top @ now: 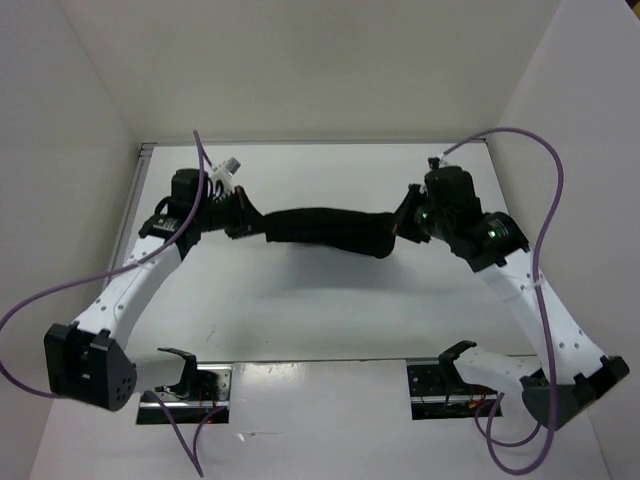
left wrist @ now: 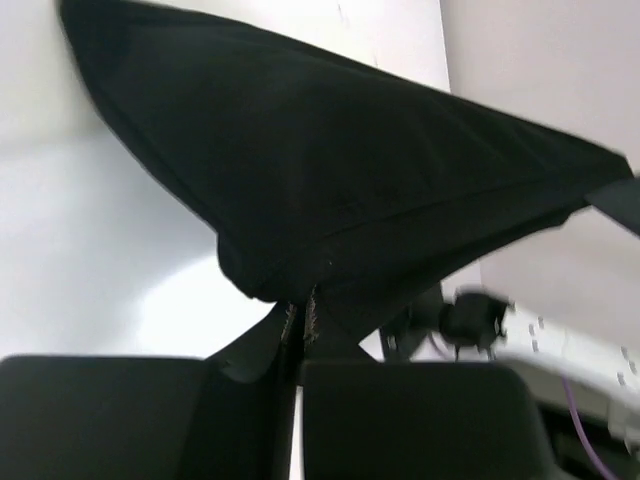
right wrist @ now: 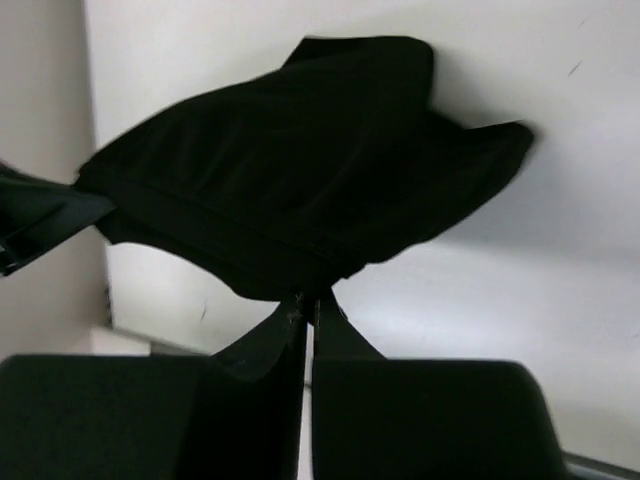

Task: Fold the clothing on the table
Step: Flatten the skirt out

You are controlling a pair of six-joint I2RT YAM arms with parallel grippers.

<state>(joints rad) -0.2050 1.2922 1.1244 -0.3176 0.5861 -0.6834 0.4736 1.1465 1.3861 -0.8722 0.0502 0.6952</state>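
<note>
The black clothing [top: 325,230] hangs stretched between my two grippers above the white table [top: 330,310], its shadow on the surface below. My left gripper [top: 243,221] is shut on the cloth's left end. My right gripper [top: 402,228] is shut on its right end. In the left wrist view the clothing [left wrist: 340,190] spreads out from the pinched tips of the left gripper [left wrist: 303,318]. Seen from the right wrist, the clothing [right wrist: 300,170] bunches just above the closed tips of the right gripper [right wrist: 310,305].
White walls enclose the table on the left, back and right. Purple cables [top: 545,210] loop from both arms. The arm bases and mounting plates [top: 185,390] sit at the near edge. The table's metal rim [top: 300,143] runs along the back.
</note>
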